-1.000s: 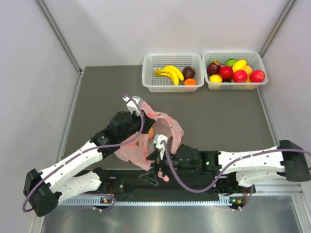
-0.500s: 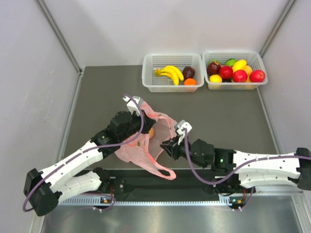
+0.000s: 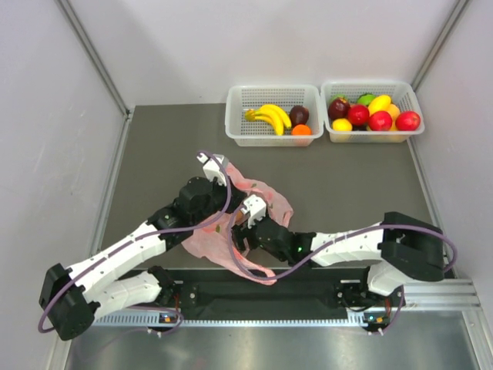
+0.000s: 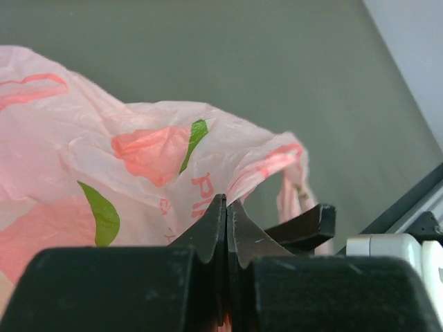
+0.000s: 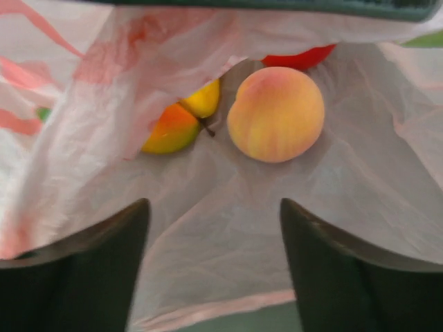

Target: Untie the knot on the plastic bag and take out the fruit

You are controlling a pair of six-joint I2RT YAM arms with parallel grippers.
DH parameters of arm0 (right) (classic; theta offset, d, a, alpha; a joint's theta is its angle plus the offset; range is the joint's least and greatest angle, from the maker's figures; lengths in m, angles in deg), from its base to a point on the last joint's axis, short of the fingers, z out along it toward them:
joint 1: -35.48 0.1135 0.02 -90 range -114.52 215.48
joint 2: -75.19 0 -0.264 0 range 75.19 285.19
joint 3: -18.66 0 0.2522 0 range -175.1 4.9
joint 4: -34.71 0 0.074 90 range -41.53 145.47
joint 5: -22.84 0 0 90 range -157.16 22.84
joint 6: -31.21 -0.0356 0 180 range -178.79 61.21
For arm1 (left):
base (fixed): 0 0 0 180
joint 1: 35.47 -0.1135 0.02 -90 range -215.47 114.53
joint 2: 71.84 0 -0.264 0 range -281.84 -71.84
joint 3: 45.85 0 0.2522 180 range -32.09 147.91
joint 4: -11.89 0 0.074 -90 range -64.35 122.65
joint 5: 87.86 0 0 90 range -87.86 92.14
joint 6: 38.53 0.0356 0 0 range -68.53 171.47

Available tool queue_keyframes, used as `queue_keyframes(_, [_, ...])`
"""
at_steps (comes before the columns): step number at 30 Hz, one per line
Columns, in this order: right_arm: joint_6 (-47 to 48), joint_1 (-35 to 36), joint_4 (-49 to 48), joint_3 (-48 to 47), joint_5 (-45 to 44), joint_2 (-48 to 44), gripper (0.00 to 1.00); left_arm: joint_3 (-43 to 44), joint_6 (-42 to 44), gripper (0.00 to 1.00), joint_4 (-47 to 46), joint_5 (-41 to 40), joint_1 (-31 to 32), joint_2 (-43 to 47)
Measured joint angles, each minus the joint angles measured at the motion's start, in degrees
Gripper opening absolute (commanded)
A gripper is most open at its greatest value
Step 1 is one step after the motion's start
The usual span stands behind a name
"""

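My left end effector (image 4: 226, 207) is closed, apparently pinching the plastic bag (image 3: 202, 240), which lies mid-worktop (image 3: 154, 146). The bag is thin, crinkly, limp film that tears easily. My right end effector (image 5: 213, 207) gapes open at its mouth, facing a peach (image 5: 275, 114): smooth, round, light, probably slippery. I'd grip across its widest part.

a fold of the plastic bag (image 5: 159, 55) hides most of the red fruit (image 5: 299, 57); the right gripper's (image 5: 213, 211) fingers look blurred.
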Motion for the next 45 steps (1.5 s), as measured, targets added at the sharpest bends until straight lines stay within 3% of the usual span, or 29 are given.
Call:
queue_keyframes(2, [0.9, 0.0, -2.1, 0.0, -1.4, 1.6, 0.99, -0.3, 0.2, 0.00, 0.8, -1.8, 0.0, 0.1])
queue_keyframes(16, [5.7, -1.2, -17.4, -2.1, -8.7, 14.5, 1.00, -9.0, -1.0, 0.00, 1.9, -6.8, 0.0, 6.4])
queue_keyframes(27, [7.5, -4.9, -18.3, -7.0, -7.8, 22.8, 1.00, -13.1, -2.7, 0.00, -4.5, -5.2, -0.7, 6.8])
queue_keyframes(30, [7.1, -6.0, -19.6, -7.0, -7.2, 24.0, 0.86, -13.5, -3.3, 0.00, -5.6, -4.7, -0.7, 6.8])
queue_keyframes(31, [7.0, -6.3, -20.1, -7.0, -6.8, 24.2, 0.72, -13.5, -3.4, 0.00, -5.9, -4.6, -0.7, 6.8])
queue_keyframes(33, [6.9, -7.0, -21.0, -7.0, -5.4, 24.4, 0.59, -13.5, -3.6, 0.00, -6.6, -4.5, -0.7, 6.8])
queue_keyframes(34, [6.8, -7.3, -21.4, -6.9, -4.7, 24.4, 0.45, -13.5, -3.6, 0.00, -7.1, -4.5, -0.7, 6.8])
queue_keyframes(37, [6.6, -7.5, -24.1, -5.9, -2.8, 24.3, 0.20, -13.5, -3.7, 0.00, -7.8, -4.8, -0.7, 6.8])
queue_keyframes(40, [6.3, -8.2, -26.1, -3.0, -1.6, 23.2, 0.08, -13.5, -3.7, 0.00, -6.7, -5.5, -0.5, 6.8])
queue_keyframes(45, [5.1, -8.5, -26.7, 4.6, -0.1, 14.4, 0.00, -13.5, -3.7, 0.00, -4.3, -7.3, -0.4, 6.7])
